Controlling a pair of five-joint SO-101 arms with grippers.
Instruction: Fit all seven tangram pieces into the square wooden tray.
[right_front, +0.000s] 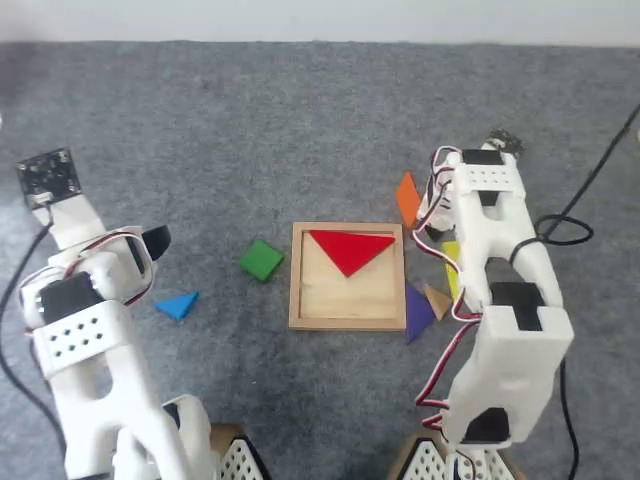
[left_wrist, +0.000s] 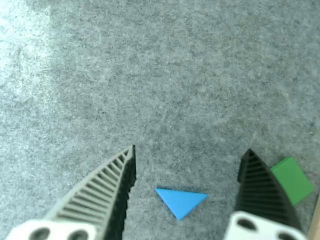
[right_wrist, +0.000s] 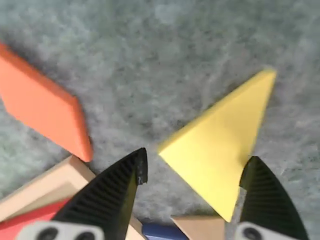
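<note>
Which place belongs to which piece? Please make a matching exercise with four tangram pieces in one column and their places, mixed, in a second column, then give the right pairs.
Pieces:
1. red triangle
2. blue triangle
3. green square
4. yellow triangle

Places:
A. on the carpet, close beside the left side of the wooden tray
B. below the right gripper, between its open fingers
C. inside the wooden tray
D. below the left gripper, between its open fingers

Right pairs: 1-C, 2-D, 3-A, 4-B.
</note>
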